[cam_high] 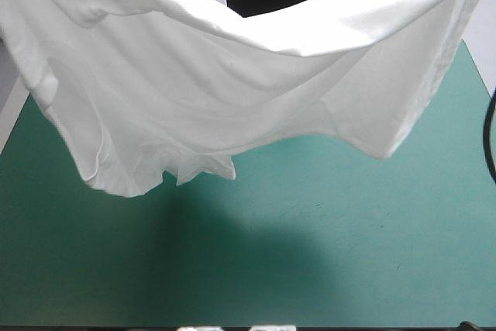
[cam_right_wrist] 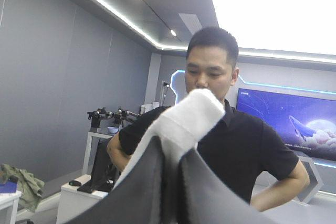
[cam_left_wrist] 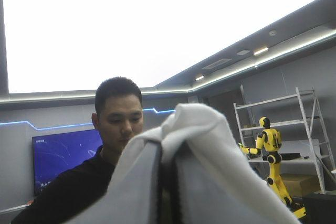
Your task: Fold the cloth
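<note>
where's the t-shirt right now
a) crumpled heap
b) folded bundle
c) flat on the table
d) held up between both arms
d: the T-shirt hangs spread above the table, pinched in the shut jaws of the left gripper and right gripper.

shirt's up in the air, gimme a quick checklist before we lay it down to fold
1. Hold of the left gripper: ok, shut on the T-shirt, with a fold bulging past its fingertips.
2. Hold of the right gripper: ok, shut on the cloth in the same way.
3. T-shirt off the table: ok, it hangs above the teal-green cover with its shadow below.
4. Cloth stretched straight: not ok, the top edge sags in the middle and the lower edge is bunched toward the left.
5. Landing area free: cannot tell, the shirt hides the far half of the table.
6. Which parts of the shirt are held: cannot tell.
</note>
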`<action>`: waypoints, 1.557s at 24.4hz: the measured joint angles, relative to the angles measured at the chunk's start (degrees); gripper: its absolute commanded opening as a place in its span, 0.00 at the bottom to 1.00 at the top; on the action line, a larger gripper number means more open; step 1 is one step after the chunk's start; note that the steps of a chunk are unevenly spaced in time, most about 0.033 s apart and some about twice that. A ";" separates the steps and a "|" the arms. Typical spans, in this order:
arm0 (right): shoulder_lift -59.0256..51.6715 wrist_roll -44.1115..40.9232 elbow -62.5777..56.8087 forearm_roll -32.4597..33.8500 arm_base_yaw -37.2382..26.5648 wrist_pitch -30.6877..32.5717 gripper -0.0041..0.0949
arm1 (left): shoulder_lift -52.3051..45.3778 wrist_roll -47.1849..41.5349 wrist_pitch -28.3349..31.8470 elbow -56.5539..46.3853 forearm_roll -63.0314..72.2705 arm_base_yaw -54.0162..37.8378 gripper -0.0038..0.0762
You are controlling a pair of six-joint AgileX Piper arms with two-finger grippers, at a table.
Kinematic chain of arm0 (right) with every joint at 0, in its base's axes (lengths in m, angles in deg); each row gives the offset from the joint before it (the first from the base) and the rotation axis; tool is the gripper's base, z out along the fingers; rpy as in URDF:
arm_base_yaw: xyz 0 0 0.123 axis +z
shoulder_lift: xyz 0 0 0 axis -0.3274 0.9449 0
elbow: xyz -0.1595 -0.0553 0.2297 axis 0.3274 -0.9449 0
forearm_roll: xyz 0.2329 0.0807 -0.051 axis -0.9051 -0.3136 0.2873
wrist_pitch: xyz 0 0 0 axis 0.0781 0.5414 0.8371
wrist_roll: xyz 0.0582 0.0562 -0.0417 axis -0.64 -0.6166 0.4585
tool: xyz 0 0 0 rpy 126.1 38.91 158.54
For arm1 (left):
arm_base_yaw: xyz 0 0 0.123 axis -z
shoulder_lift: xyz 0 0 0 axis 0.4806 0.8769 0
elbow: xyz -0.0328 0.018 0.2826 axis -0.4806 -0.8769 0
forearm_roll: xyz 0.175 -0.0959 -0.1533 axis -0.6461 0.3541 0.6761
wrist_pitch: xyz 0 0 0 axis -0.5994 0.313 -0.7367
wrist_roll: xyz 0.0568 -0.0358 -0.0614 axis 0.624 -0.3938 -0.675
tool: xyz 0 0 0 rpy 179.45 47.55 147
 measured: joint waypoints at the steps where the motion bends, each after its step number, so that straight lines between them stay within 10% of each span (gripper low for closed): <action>1: -0.13 0.13 0.28 -0.35 0.00 0.00 0.02 | -0.14 0.06 0.00 0.13 0.07 0.00 0.04; 19: 10.90 -12.46 -9.46 9.96 0.00 29.01 0.02 | 16.22 -8.29 -32.02 0.14 -11.71 0.00 0.04; 27: 15.99 -19.58 -35.57 10.31 -3.33 15.37 0.02 | 31.61 -10.52 -32.02 -3.04 -15.46 0.30 0.04; 38: 36.02 -12.80 -37.80 -9.65 -20.15 1.28 0.02 | 49.81 -10.52 -23.64 -4.64 -16.63 0.45 0.04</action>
